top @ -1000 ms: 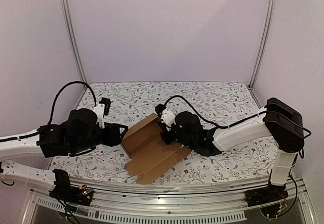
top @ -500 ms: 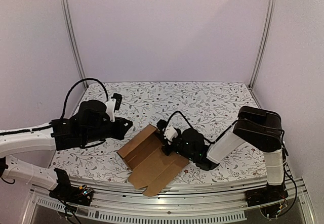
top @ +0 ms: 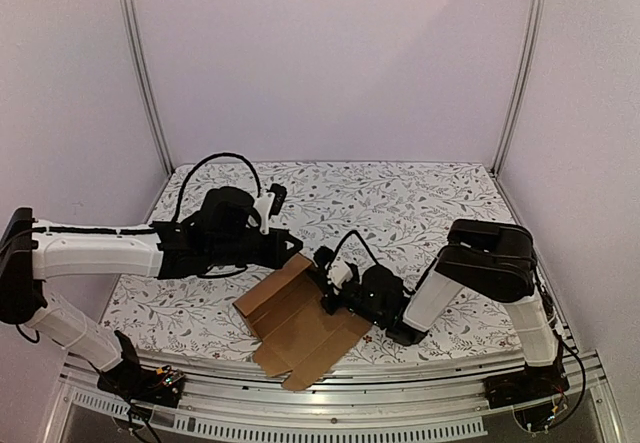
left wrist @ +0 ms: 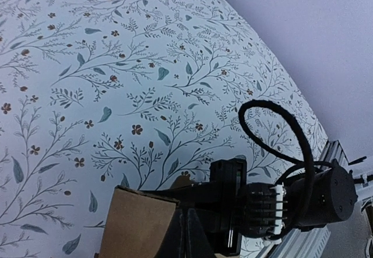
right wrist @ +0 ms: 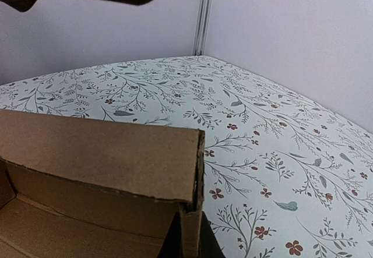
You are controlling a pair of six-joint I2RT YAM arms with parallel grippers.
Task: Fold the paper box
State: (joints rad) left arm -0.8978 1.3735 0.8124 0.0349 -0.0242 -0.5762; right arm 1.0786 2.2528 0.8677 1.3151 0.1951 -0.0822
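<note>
The plain brown die-cut cardboard box (top: pixel 300 321) is lying half-folded near the front of the flower-patterned table (top: pixel 430 203), with one wall standing up. The right gripper (top: pixel 328 281) is pinching that wall's end, jaws closed on the cardboard (edge-on in its wrist view). The left gripper (top: pixel 293 254) is hovering at the far corner, and its jaws are shut. A black cable (top: pixel 225 156) is looping above its arm.

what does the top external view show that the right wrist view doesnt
Only top external: the whole paper box, its flaps spread flat toward the near edge, and the left pincer over its far corner. Only right wrist: the raised wall's raw corrugated edge up close, clamped in the right pincer. Both: brown cardboard with one wall standing, on the floral table.
</note>
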